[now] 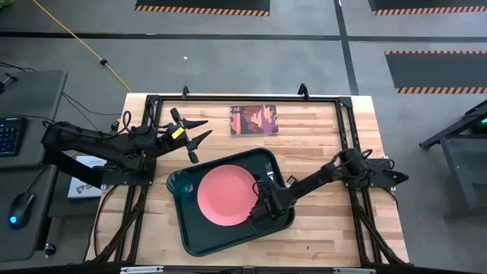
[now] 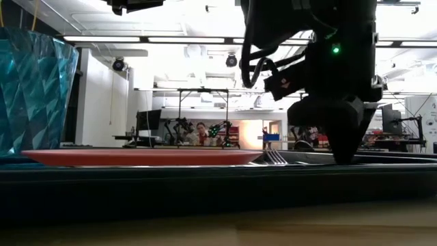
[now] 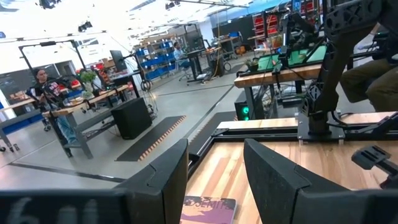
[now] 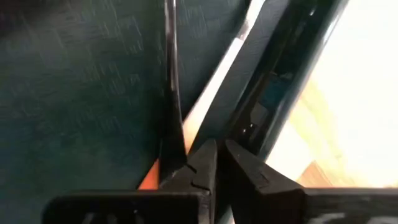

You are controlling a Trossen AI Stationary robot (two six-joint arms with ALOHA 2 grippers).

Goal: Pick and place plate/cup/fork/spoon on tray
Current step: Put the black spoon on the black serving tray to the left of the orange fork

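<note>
The dark green tray (image 1: 198, 236) lies mid-table. The pink plate (image 1: 224, 196) rests flat on it and also shows in the low view (image 2: 136, 157). The teal cup (image 1: 179, 183) stands on the tray's left corner. The fork (image 4: 205, 106), with its orange handle, lies on the tray's right side, its tines (image 2: 276, 158) toward the far edge. My right gripper (image 4: 217, 149) is down on the tray beside the plate, shut at the near end of the dark spoon's thin handle (image 4: 173, 74). The spoon lies on the tray beside the fork. My left gripper (image 1: 199, 129) is open and empty, raised over the table's far left. My right gripper is shut beside the end of the spoon's thin handle (image 4: 181, 146), not holding it. The fingers come from above, slanting from the table's right. The spoon lies along the tray floor (image 4: 74, 93), next to the fork's handle.
A dark-red square picture (image 1: 254, 119) lies flat at the table's far middle. A black frame (image 1: 228, 99) runs along the table's far and side edges. Bare wood shows right of the tray (image 1: 327, 221). People stand in the room beyond.
</note>
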